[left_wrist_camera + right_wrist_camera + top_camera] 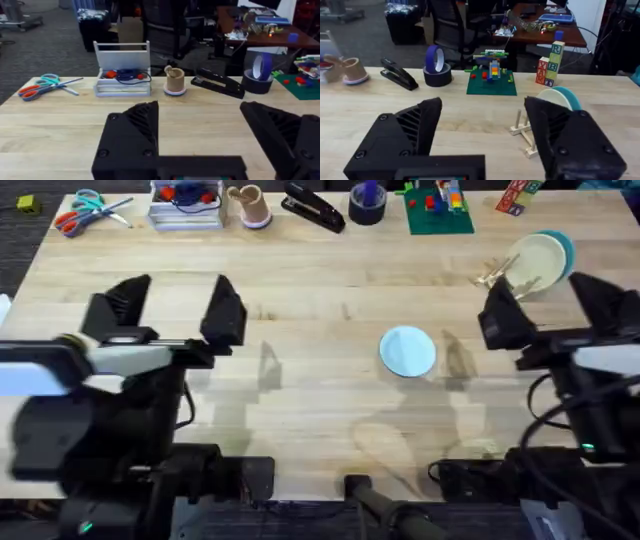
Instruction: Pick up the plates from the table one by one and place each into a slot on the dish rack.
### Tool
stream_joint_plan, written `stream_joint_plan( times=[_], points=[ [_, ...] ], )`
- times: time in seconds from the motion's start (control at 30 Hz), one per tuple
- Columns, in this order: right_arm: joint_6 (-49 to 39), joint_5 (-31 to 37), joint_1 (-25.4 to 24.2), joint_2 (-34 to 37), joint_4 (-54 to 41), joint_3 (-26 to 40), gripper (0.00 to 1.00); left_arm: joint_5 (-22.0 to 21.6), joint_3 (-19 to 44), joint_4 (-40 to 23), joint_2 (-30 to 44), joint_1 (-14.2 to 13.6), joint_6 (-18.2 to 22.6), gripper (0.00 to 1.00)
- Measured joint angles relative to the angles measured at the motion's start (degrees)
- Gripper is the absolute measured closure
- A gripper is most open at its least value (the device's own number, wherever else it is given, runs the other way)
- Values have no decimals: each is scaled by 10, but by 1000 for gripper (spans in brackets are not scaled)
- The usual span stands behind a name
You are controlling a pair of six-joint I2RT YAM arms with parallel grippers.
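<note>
On the near half of the pale wooden worktop (320,420), both arms hang above bare planks: the left gripper (175,310) at the left, its black fingers spread wide with nothing between them, and the right gripper (555,305) at the right, likewise parted and empty. Between them, nearer the right arm, a light blue plate (408,350) lies flat on the worktop, touched by neither gripper. Beyond the right gripper, the small wooden rack (500,275) stands near the right edge, holding a cream plate (535,260) upright with a teal plate (566,252) just behind it; the right wrist view shows the same pair (555,97) on edge among the rack's sticks (522,131), though which slots they fill cannot be told. Along the far edge runs a row of oddments: scissors (88,210) with orange and teal handles at the left, a clear tray (185,205) holding red and blue items, a small tan cup (250,205), a black stapler (313,208), a roll of dark tape (367,205), a green baseplate (438,210) with coloured bricks, and lettered blocks (513,198) at the right.
</note>
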Motion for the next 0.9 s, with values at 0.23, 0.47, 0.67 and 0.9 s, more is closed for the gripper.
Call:
stream_joint_plan(
  times=[0.23, 0.47, 0.67, 0.9],
  points=[
    [0, 0, 0, 81, -121, 113, 7, -22, 128, -135, 79, 0, 0, 8],
    [0, 0, 0, 204, -273, 243, 7, -22, 263, -284, 224, 0, -2, 8],
    [0, 0, 0, 321, -419, 355, 7, -18, 364, -373, 350, 0, -3, 7],
    [0, -1, 0, 440, -525, 451, 7, -9, 437, -430, 479, 0, -3, 7]
  ],
)
